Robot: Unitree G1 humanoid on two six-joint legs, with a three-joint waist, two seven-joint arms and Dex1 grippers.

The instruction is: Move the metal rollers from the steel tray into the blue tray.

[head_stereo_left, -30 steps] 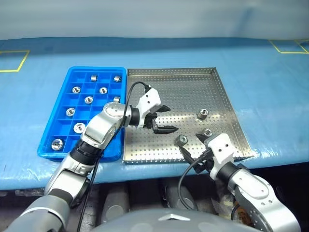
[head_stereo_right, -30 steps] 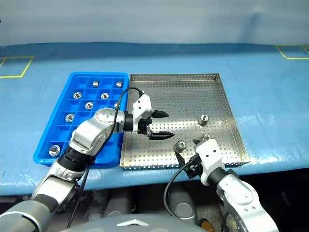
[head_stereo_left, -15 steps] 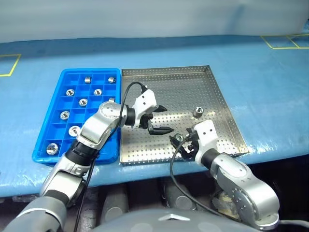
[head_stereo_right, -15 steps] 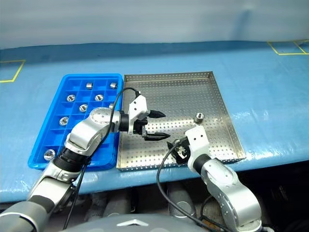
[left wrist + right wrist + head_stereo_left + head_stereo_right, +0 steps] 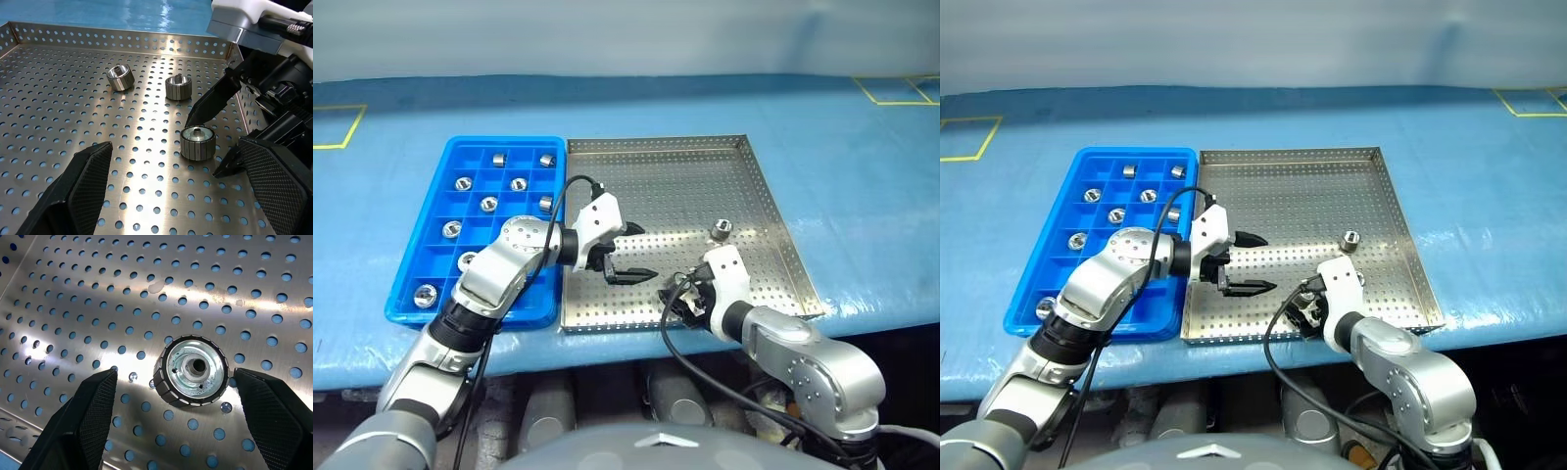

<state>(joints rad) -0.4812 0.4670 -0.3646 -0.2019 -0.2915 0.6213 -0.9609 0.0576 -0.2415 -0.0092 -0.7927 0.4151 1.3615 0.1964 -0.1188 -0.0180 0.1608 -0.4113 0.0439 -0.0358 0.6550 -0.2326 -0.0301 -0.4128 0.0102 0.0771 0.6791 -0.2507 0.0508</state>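
Since a second ago the right tool (image 5: pixel 161 396) has tipped down over the roller (image 5: pixel 191 370) at the steel tray's (image 5: pixel 759 186) near edge. Its fingers (image 5: pixel 80 423) stand spread, one at the roller's 9 o'clock, one at 3, neither touching. That roller stands on end, hole upward. At its 10 o'clock the left tool (image 5: pixel 628 253) hovers, fingers wide and empty. Two more rollers (image 5: pixel 120 78) stand beyond. Nine fill the blue tray (image 5: pixel 431 235) on the desk (image 5: pixel 862 176).

Steel tray (image 5: pixel 58 293) edges within frame
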